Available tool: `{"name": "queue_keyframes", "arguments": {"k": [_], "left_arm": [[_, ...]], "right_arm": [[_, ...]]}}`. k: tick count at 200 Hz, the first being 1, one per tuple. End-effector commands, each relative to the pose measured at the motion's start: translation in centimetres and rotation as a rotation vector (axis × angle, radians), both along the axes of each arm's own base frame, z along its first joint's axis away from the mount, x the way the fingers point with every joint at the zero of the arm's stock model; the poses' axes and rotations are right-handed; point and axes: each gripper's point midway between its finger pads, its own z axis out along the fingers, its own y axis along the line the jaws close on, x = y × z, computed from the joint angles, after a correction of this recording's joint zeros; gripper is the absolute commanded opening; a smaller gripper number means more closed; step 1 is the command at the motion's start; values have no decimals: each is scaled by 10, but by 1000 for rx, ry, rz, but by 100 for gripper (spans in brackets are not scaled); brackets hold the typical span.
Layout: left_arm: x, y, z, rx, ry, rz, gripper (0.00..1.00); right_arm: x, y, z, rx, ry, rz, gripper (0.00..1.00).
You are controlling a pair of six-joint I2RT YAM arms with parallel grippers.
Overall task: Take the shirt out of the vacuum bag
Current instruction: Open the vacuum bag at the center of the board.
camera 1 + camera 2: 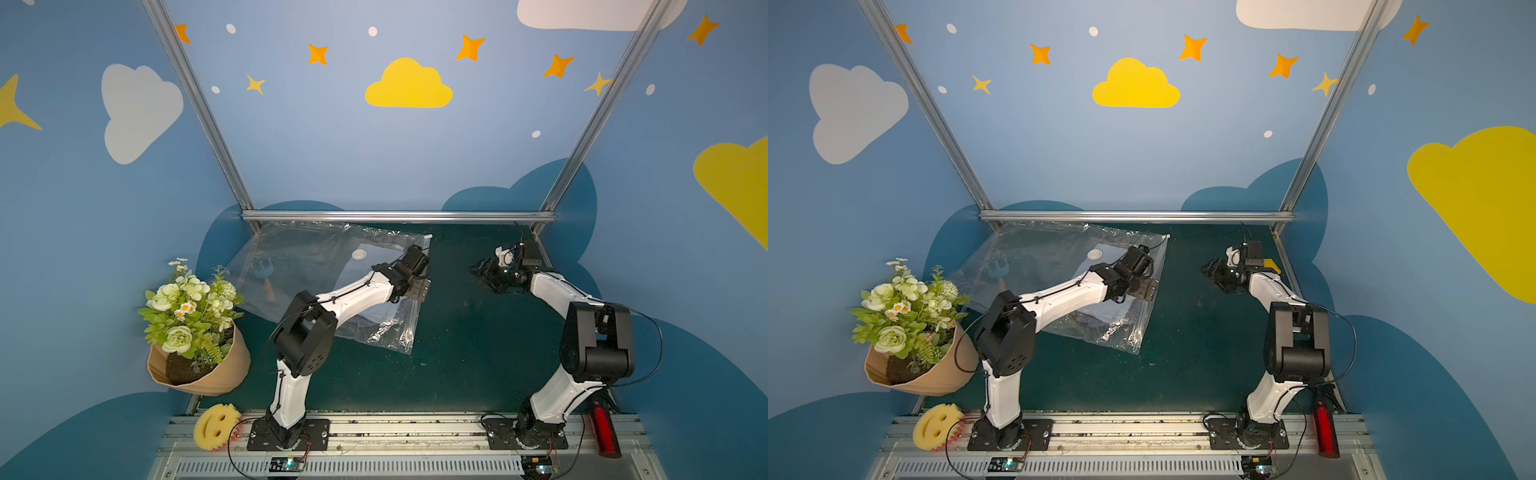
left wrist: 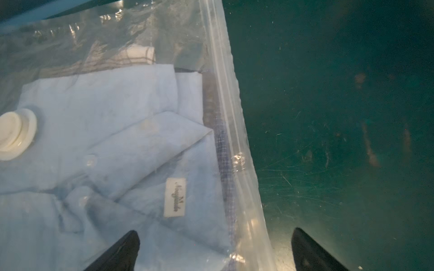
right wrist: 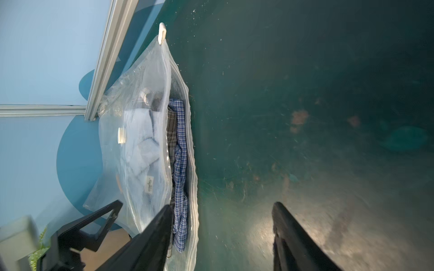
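Note:
The clear vacuum bag lies flat at the back left of the green table, its round white valve on top. A folded light blue shirt shows through the plastic, and a blue checked shirt shows in the gaping zip mouth. The white slider clip sits at the far end of the zip. My left gripper hovers open astride the zip edge. My right gripper stands open over bare table, apart from the bag and facing its mouth.
A flower bouquet in brown paper leans at the left. A yellow smiley sponge lies at the front left. A red bottle stands at the front right. The aluminium frame bar runs along the table's back edge.

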Motion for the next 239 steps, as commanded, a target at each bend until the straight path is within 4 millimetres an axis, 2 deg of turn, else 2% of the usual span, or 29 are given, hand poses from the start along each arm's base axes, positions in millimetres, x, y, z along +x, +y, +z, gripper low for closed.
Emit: {"name": "queue_keyframes", "arguments": {"k": [1, 18, 67, 104, 126, 165, 188, 202, 222, 239], "left_arm": [[0, 6, 3, 195, -67, 6, 100], [-3, 0, -6, 217, -56, -7, 100], [-8, 4, -21, 384, -82, -37, 99], [-12, 9, -32, 438, -66, -41, 91], [-12, 7, -27, 407, -65, -25, 82], [-9, 5, -6, 374, -94, -4, 62], [-8, 7, 9, 369, -122, 2, 51], [-7, 11, 19, 362, -140, 11, 40], [-6, 17, 32, 343, -155, 36, 26], [-5, 24, 40, 316, -158, 57, 18]], "right_arm": [[-7, -6, 5, -13, -20, 0, 66], [-8, -8, 2, -2, -17, -11, 67], [-5, -5, -7, 39, -13, -15, 67], [-1, -1, -13, 72, -9, -17, 66], [-2, 2, -16, 86, 5, -13, 63], [-12, 17, -29, 90, 31, 25, 55], [-14, 36, -31, 115, 30, 71, 50], [-15, 52, -30, 134, 20, 111, 48], [-14, 76, -24, 180, -8, 165, 44], [-12, 95, -16, 217, -35, 207, 43]]}}
